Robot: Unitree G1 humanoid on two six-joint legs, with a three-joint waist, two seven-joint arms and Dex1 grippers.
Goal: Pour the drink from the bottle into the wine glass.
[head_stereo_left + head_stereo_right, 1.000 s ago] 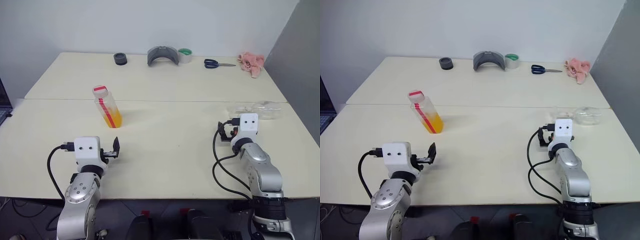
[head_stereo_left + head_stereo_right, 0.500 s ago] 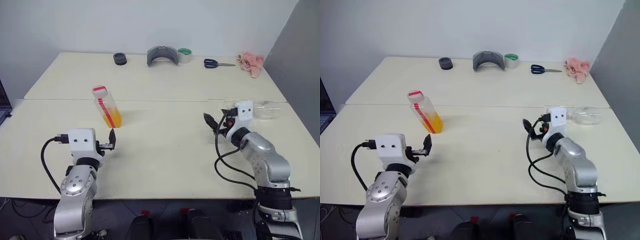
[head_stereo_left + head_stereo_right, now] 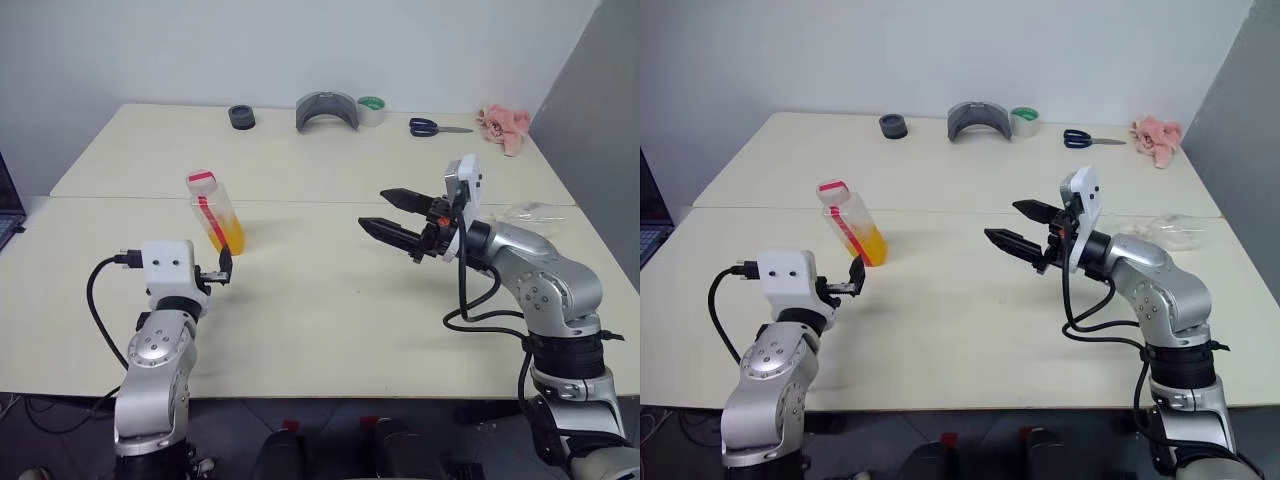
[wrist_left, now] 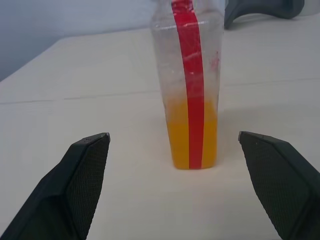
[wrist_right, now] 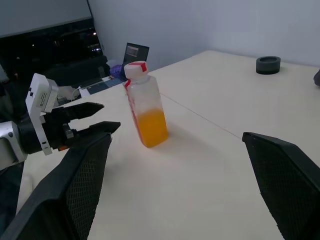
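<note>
Right gripper point(image 3: 385, 212) now higher, turned leftward

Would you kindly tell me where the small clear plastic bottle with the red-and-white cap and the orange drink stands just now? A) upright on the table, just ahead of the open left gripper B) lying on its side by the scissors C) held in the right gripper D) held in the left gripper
A: the small clear plastic bottle stands capped on the cream table, ahead of the open left gripper, untouched; the right gripper is open and empty too.
</note>
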